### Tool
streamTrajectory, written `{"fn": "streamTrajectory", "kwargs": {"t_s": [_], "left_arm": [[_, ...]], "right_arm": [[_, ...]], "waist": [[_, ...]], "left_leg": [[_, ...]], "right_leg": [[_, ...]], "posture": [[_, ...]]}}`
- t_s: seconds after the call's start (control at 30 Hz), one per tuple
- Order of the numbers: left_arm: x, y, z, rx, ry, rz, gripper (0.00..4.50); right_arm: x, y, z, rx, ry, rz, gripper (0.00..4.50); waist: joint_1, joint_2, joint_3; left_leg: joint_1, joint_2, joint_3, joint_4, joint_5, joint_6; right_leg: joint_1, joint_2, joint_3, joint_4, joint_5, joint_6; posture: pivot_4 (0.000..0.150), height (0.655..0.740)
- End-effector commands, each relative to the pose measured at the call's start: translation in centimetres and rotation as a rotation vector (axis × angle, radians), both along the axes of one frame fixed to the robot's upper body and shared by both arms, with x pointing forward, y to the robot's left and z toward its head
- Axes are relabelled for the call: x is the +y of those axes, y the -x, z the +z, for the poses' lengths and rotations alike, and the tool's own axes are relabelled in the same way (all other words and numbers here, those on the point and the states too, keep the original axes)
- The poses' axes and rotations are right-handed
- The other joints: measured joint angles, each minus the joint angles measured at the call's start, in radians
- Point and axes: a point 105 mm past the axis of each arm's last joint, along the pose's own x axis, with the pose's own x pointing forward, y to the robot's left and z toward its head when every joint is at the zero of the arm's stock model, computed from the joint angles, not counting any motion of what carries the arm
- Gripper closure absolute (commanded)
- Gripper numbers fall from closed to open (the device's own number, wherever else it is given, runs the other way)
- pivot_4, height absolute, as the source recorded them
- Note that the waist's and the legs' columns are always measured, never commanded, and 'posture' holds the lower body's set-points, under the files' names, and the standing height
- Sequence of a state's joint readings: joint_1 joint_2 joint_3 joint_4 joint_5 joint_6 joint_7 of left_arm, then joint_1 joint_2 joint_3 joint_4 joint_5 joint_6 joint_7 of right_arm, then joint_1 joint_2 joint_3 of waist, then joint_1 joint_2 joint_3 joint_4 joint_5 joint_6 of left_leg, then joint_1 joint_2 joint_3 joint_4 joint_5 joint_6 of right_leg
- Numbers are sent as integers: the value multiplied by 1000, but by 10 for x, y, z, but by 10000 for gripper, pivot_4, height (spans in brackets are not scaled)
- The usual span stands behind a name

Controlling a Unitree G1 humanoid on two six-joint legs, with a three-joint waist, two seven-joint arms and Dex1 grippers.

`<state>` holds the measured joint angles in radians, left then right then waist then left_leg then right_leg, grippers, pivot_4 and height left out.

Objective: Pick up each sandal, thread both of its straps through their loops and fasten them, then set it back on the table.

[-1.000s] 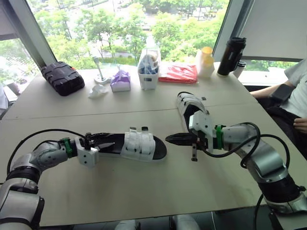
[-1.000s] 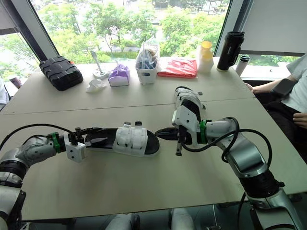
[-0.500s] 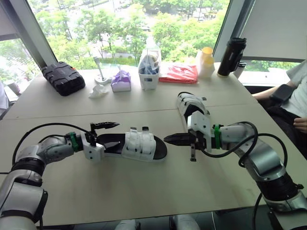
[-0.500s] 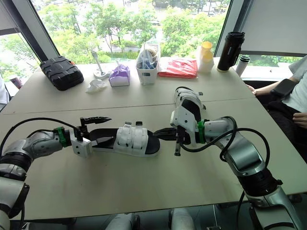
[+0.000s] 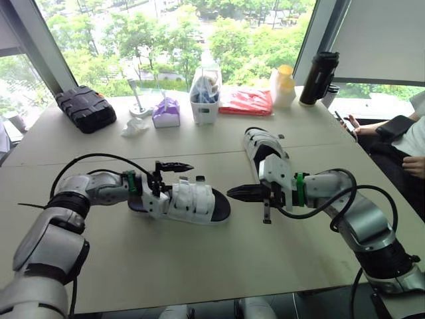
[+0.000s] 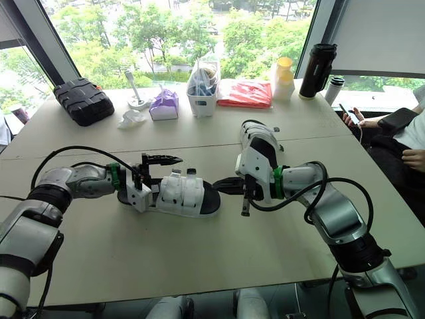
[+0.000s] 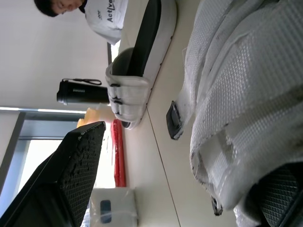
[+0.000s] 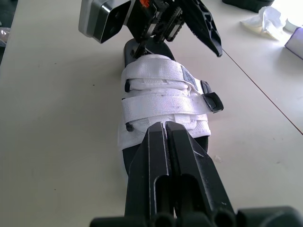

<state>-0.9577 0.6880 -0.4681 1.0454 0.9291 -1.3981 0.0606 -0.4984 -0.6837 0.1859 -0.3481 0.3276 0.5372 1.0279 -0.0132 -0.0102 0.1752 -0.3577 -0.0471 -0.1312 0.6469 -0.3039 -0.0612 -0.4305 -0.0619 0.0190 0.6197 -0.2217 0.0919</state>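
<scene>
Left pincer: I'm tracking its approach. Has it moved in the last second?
Yes. The left pincer, open, advanced along the near sandal toward its straps.

Beige table lit by daylight, wide window filled by green trees, dark frame post slanted at left, pale panel mounted at right

Near sandal — white waffle-weave with black; far sandal same. Case black, packet red.

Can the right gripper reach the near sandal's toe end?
Likely yes: the right gripper, shut, points at the near sandal toe-on from close by, nothing between; the left gripper is at its heel.
</scene>
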Motion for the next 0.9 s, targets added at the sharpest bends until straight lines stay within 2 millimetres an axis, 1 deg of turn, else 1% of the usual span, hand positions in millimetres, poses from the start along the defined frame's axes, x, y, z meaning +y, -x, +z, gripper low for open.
{"fn": "streamTrajectory", "kwargs": {"t_s": [0.03, 0.07, 0.13, 0.17, 0.2, 0.33, 0.4, 0.47, 0.57, 0.6, 0.63, 0.7, 0.8, 0.83, 0.9], "left_arm": [[-8, 1, 6, -22, -10, -51, 3142], [-10, 2, 5, -21, -14, -62, 6005], [-13, 4, 3, -21, -22, -86, 14108], [-14, 5, 3, -24, -23, -95, 19684], [-15, 6, 3, -26, -22, -102, 24121], [-18, 5, 5, -46, -6, -109, 44690], [-17, 0, 8, -73, 7, -85, 44690], [-13, -12, 11, -105, 14, -5, 44690], [-7, -24, 17, -129, 50, 81, 44690], [-1, -35, 19, -139, 55, 162, 44690], [10, -50, 16, -152, 15, 274, 44690], [33, -73, 23, -152, 45, 489, 44690], [54, -90, 24, -126, 56, 680, 44690], [61, -95, 26, -111, 85, 745, 44690], [81, -105, 22, -82, 78, 904, 44690]], "right_arm": [[1, 2, 10, -57, -1, 11, 45000], [1, 3, 10, -57, -1, 10, 45000], [0, 3, 10, -58, 1, 7, 45000], [0, 3, 10, -59, 1, 7, 45000], [0, 3, 10, -58, 1, 7, 45000], [0, 3, 9, -58, 3, 4, 45000], [0, 3, 8, -57, 3, 4, 45000], [1, 3, 7, -55, 1, 6, 45000], [2, 3, 7, -54, -1, 8, 45000], [3, 3, 7, -54, -1, 9, 45000], [4, 2, 6, -53, -3, 12, 45000], [6, 2, 5, -52, -5, 20, 45000], [8, 2, 4, -53, -4, 29, 45000], [9, 2, 4, -53, -5, 34, 45000], [12, 1, 3, -54, -6, 43, 45000]], "waist": [[0, 0, 0], [1, 0, 0], [1, 0, 0], [1, 0, 0], [1, 0, 0], [1, 0, 0], [2, 0, 0], [2, 0, 0], [2, 0, 0], [2, 0, 0], [2, 0, 0], [0, 0, 0], [-9, -1, 0], [-9, -1, 0], [-7, -1, 0]], "left_leg": [[0, 0, 0, 0, 0, 0], [0, 0, 0, 0, 0, 0], [0, 0, 0, 0, 0, 0], [0, 0, 0, 0, 0, 0], [0, 0, 0, 1, 0, 0], [0, 0, 0, 1, 0, 0], [0, -1, 0, 1, 0, 0], [0, -1, 0, 1, 0, 0], [0, -1, 0, 2, 0, 0], [0, -2, 0, 2, 0, 0], [0, -2, 0, 2, 0, 0], [1, -2, 0, 3, 0, 0], [1, -2, 0, 4, 0, 0], [2, -2, 0, 4, 0, 0], [2, -2, -1, 4, 0, 0]], "right_leg": [[0, 0, 0, 0, 0, 0], [0, 0, 0, 0, 0, 0], [0, 0, 0, 0, 0, 0], [0, 0, 0, 0, 0, 0], [0, 0, 0, 0, 0, 0], [0, 0, 0, 1, 0, 0], [0, -1, 0, 1, 0, 0], [0, -1, 0, 1, 0, 0], [0, -1, 0, 3, 0, 1], [0, -1, 0, 3, 0, 1], [0, -1, 0, 4, 0, 1], [0, -1, 0, 6, 0, 1], [0, 0, 1, 8, 0, 1], [0, 0, 1, 9, 0, 1], [0, 0, 1, 9, 0, 1]], "posture": [[1500, 7400], [1500, 7400], [1500, 7400], [1500, 7400], [1500, 7400], [1500, 7400], [1500, 7400], [1500, 7400], [1500, 7400], [1500, 7400], [1500, 7400], [1500, 7400], [1500, 7400], [1500, 7400], [1500, 7400]]}}
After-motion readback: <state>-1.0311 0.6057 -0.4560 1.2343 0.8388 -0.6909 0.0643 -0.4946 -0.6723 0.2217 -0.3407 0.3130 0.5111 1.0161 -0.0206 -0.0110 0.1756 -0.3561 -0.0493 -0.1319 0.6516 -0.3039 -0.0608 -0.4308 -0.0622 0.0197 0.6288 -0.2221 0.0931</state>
